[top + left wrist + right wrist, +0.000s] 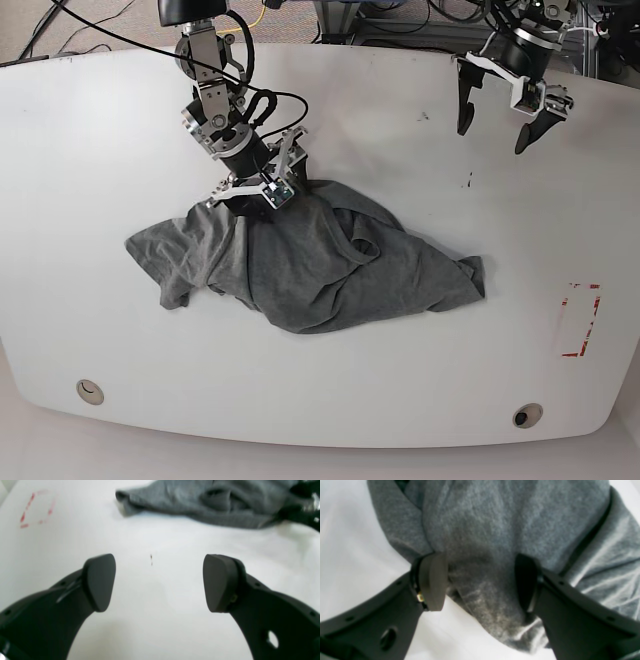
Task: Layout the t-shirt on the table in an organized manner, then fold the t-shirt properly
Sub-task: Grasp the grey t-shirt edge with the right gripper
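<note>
The grey t-shirt lies crumpled in a wrinkled heap in the middle of the white table. My right gripper is low over the heap's far edge. In the right wrist view it is open, its two fingers straddling a raised fold of the t-shirt without closing on it. My left gripper is open and empty above bare table at the far right, well apart from the shirt. In the left wrist view it hovers over white tabletop, with the t-shirt ahead.
A red dashed rectangle is marked near the table's right edge and shows in the left wrist view. Two round holes sit near the front edge. A dark speck lies under the left gripper. Cables hang behind the table.
</note>
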